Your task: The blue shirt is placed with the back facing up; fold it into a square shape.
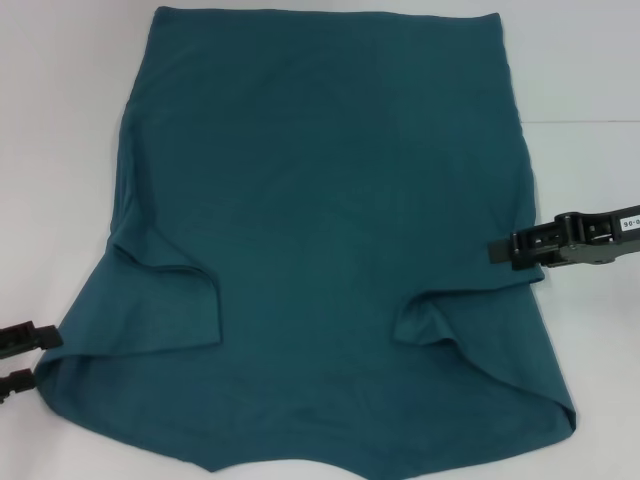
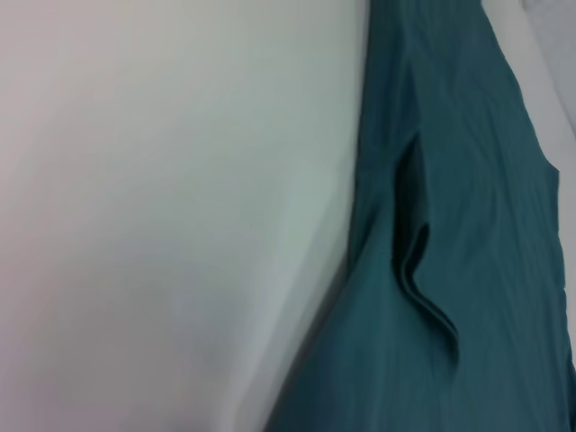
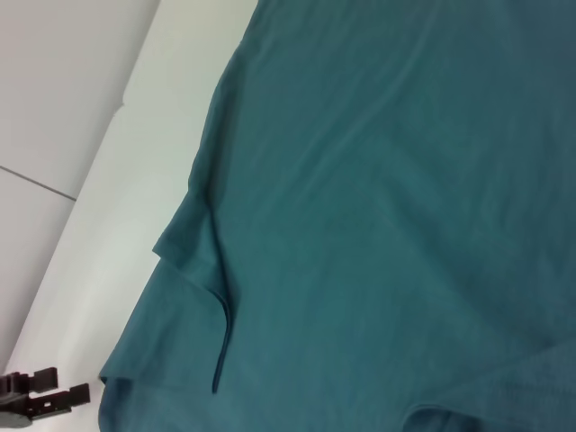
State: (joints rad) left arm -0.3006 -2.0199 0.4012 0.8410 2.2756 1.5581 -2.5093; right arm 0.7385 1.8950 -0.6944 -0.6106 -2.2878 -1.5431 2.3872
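The blue shirt (image 1: 320, 250) lies spread flat on the white counter (image 1: 60, 120), plain fabric up, and it fills most of what I see from my head. Its straight edge runs across the far side, while the near part flares wider and ends in a curved edge close to me. Both sleeves are turned inward onto the body: 1 fold forms a flap on my left (image 1: 170, 300), the other a smaller flap on my right (image 1: 430, 325).

My left gripper (image 1: 22, 356) sits low at my left, just beside the shirt's near left corner; its 2 fingers (image 1: 30, 338) stand apart with a gap between them and nothing in it. My right gripper (image 1: 505, 252) reaches in from the right, its tip at the shirt's right edge just above the folded sleeve; I cannot tell whether its fingers are parted or pressed together.

My left wrist camera shows the shirt's edge and a folded crease (image 2: 418, 270) beside bare counter.
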